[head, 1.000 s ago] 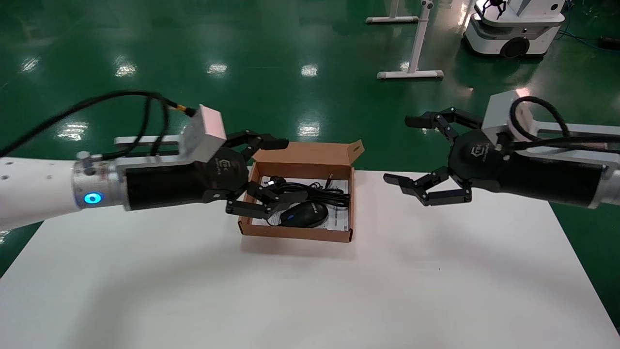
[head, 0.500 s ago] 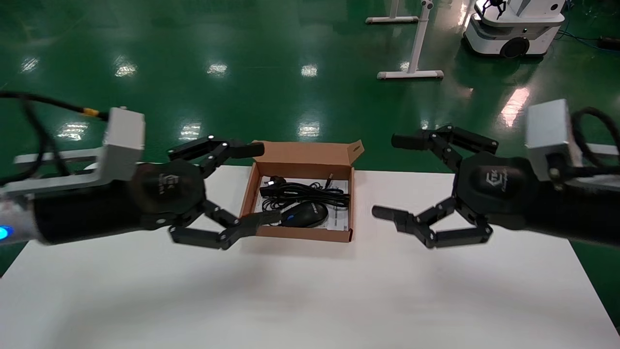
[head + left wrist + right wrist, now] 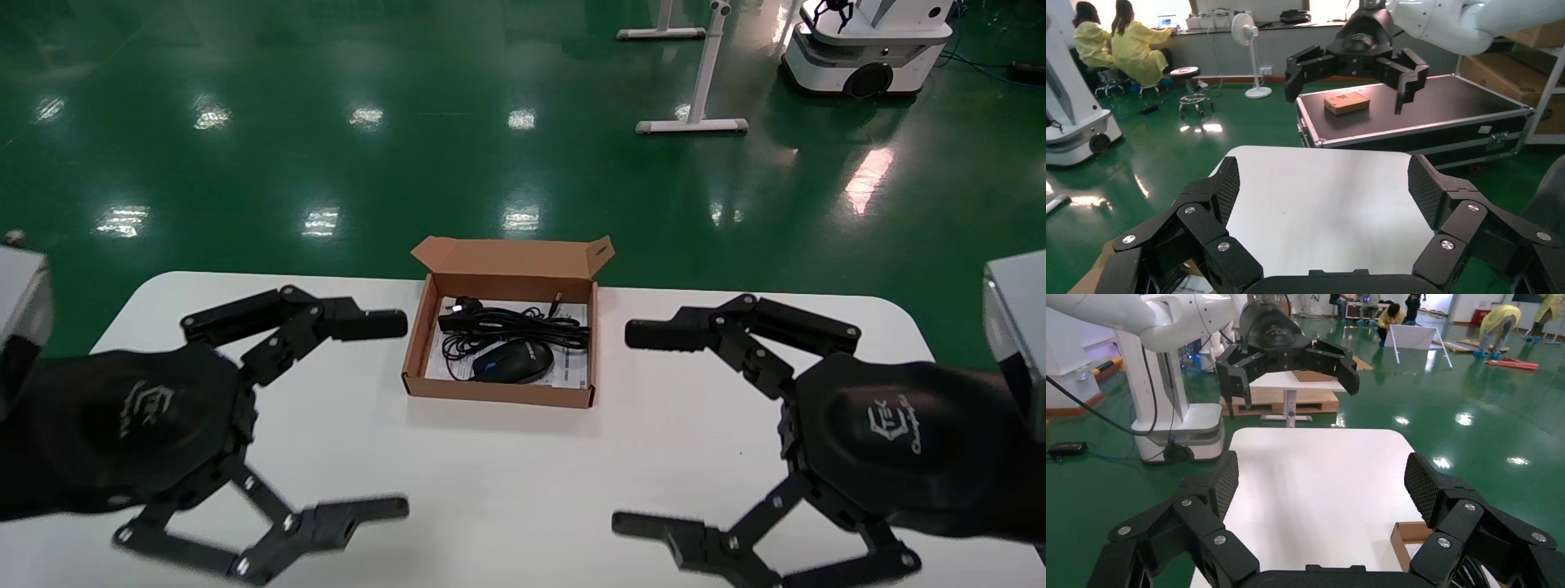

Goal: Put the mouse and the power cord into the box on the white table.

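Note:
The brown cardboard box (image 3: 498,391) stands with its lid flap up at the far middle of the white table (image 3: 523,474). Inside it, the black mouse (image 3: 513,361) lies at the front and the looped black power cord (image 3: 511,327) behind it, both on the white paper lining. My left gripper (image 3: 396,416) is open and holds nothing, near the table's front, left of the box. My right gripper (image 3: 628,429) mirrors it on the right, also open with nothing in it. The left wrist view shows the left gripper (image 3: 1324,190) over bare table. In the right wrist view the right gripper (image 3: 1321,481) has a corner of the box (image 3: 1407,539) beside it.
Green floor lies beyond the table. A white stand base (image 3: 693,125) and another robot's base (image 3: 866,49) are far back on the right. In the left wrist view, a black flight case (image 3: 1425,116) carrying a small carton (image 3: 1346,102) sits past the table end.
Both arms have pulled back from the box toward the table's near edge. The left gripper has left the box, still open. Mouse and cord have stayed in the box.

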Controlling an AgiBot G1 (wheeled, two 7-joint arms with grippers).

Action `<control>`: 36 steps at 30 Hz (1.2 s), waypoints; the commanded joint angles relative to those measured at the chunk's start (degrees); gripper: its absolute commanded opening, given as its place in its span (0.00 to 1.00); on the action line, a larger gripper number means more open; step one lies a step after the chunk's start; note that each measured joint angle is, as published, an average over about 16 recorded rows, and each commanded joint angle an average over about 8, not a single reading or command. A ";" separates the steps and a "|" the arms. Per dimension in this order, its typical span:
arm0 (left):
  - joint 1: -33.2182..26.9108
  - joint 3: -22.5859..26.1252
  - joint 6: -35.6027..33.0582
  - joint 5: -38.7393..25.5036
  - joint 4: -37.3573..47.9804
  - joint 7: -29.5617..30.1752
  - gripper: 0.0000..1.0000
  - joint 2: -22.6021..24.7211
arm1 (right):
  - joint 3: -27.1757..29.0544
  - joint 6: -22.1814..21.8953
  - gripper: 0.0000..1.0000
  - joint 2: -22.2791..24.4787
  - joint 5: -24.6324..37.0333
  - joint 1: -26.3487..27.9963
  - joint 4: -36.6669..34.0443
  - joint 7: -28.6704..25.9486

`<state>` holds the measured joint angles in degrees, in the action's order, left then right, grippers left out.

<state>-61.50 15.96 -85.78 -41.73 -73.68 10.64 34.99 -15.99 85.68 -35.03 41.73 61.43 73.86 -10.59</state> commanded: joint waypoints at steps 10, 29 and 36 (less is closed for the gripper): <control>0.74 -0.62 -0.36 0.76 -1.07 0.48 1.00 -0.71 | 0.42 0.21 1.00 0.34 -0.61 -0.67 1.00 -0.65; 0.08 -0.04 0.02 0.01 -0.04 0.16 1.00 -0.08 | 0.07 0.07 1.00 0.09 -0.02 -0.03 -0.04 -0.26; -0.01 0.03 0.06 -0.08 0.07 0.13 1.00 -0.01 | 0.04 0.05 1.00 0.07 0.03 0.03 -0.15 -0.23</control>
<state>-61.50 15.98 -85.72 -41.80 -73.62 10.77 34.97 -15.95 85.73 -34.96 41.76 61.45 73.72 -10.83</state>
